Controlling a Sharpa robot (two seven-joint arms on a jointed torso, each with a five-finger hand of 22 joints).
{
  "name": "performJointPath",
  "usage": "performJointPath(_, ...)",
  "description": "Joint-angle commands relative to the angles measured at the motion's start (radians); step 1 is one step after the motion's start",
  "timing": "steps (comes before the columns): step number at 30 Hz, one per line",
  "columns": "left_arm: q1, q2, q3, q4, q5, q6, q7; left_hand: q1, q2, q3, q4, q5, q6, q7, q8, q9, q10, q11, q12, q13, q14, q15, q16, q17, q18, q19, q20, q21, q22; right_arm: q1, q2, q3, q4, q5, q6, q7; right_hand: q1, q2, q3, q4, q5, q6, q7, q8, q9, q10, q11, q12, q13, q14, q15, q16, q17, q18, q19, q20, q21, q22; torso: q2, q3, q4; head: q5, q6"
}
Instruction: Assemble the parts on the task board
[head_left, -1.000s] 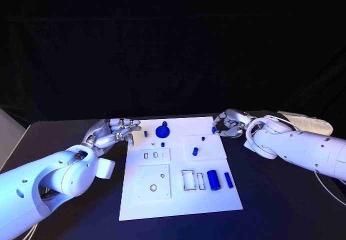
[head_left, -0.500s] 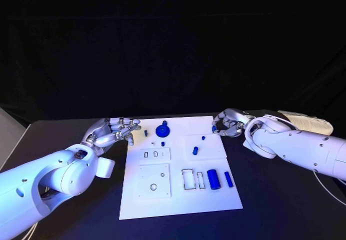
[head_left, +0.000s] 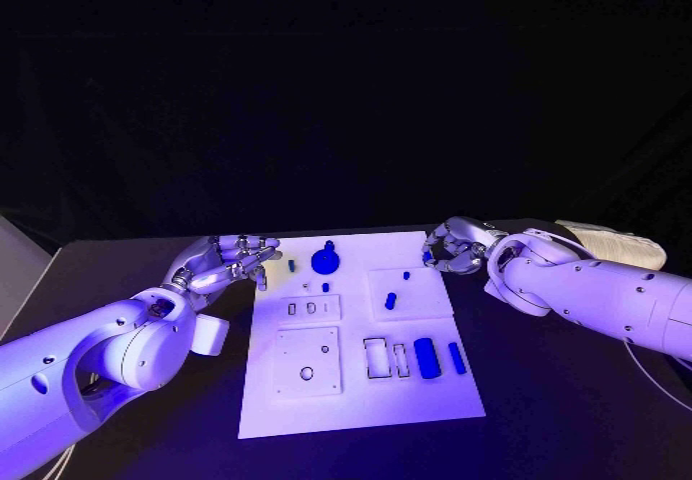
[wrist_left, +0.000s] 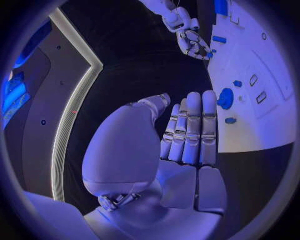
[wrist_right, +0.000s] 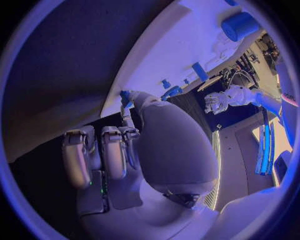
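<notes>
While my right hand (head_left: 459, 250) pinches a small blue part (head_left: 428, 258) at the board's (head_left: 361, 400) upper right corner, my left hand (head_left: 231, 262), fingers loosely spread and empty, waits at the upper left.

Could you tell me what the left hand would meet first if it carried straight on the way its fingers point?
Probably the small blue peg near the white task board's left edge; the left hand points that way, though height is unclear.
</notes>
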Motion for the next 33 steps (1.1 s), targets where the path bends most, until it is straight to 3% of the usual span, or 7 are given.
performJointPath(1, 0.0, 0.001, 0.001, 0.002, -0.002, 0.015, 0.003, -0.013, 0.0, 0.002, -0.001, -0.004, -0.006, -0.003, -0.004, 0.001, -0.006, -0.001, 0.0, 0.001, -0.008, 0.002, 0.006, -0.001, 0.015, -0.007, -0.002, 0.006, 0.001, -0.001, 0.001, 0.0, 0.0, -0.007, 0.017, -0.003, -0.002, 0.014, 0.008, 0.0, 0.004, 0.007, 0.0, 0.004, 0.003, 0.105, -0.01, 0.006, 0.263, 0.106, -0.007, 0.004, 0.263, -0.014, 0.105, -0.006, 0.002, 0.263, 0.0, 0.0003, 0.0, -0.001, 0.0)
performJointPath(7, 0.0, 0.001, 0.001, 0.002, -0.002, 0.015, 0.003, -0.013, 0.0, 0.002, -0.001, -0.004, -0.006, -0.003, -0.004, 0.001, -0.006, -0.001, 0.0, 0.001, -0.008, 0.002, 0.006, -0.001, 0.015, -0.007, -0.002, 0.006, 0.001, -0.001, 0.002, 0.0, 0.002, -0.011, -0.015, -0.011, -0.005, 0.02, 0.017, -0.002, 0.007, 0.018, -0.004, 0.01, 0.006, 0.105, -0.014, 0.006, 0.263, 0.106, -0.009, 0.004, 0.263, -0.014, 0.105, -0.008, 0.002, 0.263, 0.0, 0.0003, -0.0004, -0.001, 0.0)
performJointPath(17, 0.0, 0.003, 0.001, -0.001, -0.002, 0.015, 0.003, -0.013, 0.0, 0.002, -0.001, -0.004, -0.006, -0.003, -0.004, 0.001, -0.006, -0.001, 0.0, 0.001, -0.008, 0.002, 0.006, -0.001, 0.015, -0.007, -0.002, 0.006, 0.001, 0.0, -0.007, 0.001, 0.051, -0.031, -0.152, -0.056, -0.01, 0.026, 0.026, -0.006, 0.01, 0.03, -0.008, 0.019, 0.011, 0.105, -0.018, 0.006, 0.263, 0.106, -0.009, 0.004, 0.263, -0.014, 0.105, -0.01, 0.002, 0.263, -0.003, 0.0001, -0.0005, 0.001, 0.002)
performJointPath(25, -0.001, 0.005, 0.001, -0.007, -0.002, 0.014, 0.003, -0.013, 0.0, 0.002, -0.001, -0.004, -0.006, -0.003, -0.004, 0.001, -0.006, -0.001, 0.0, 0.001, -0.008, 0.002, 0.006, -0.001, 0.015, -0.007, -0.002, 0.006, 0.001, 0.023, -0.024, 0.008, 0.158, -0.064, -0.235, -0.139, -0.023, 0.023, 0.029, -0.01, -0.011, 0.041, -0.01, 0.028, 0.018, 0.105, -0.022, 0.006, 0.263, 0.106, -0.006, 0.004, 0.263, -0.014, 0.105, -0.008, 0.002, 0.263, -0.007, -0.0011, -0.0036, 0.004, 0.004)
performJointPath(33, 0.0, 0.014, 0.0, -0.015, -0.003, 0.016, -0.001, -0.015, 0.005, 0.007, -0.005, -0.005, 0.006, -0.013, 0.004, 0.007, -0.004, -0.006, 0.002, 0.002, -0.01, 0.0, 0.007, -0.003, 0.016, -0.012, -0.002, 0.011, 0.003, 0.041, -0.014, 0.01, 0.285, -0.094, -0.265, -0.218, -0.026, 0.022, 0.03, -0.011, -0.018, 0.042, -0.011, 0.03, 0.019, 0.105, -0.022, 0.006, 0.263, 0.106, -0.005, 0.004, 0.263, -0.014, 0.105, -0.007, 0.002, 0.263, -0.02, -0.0073, -0.0034, 0.01, -0.002)
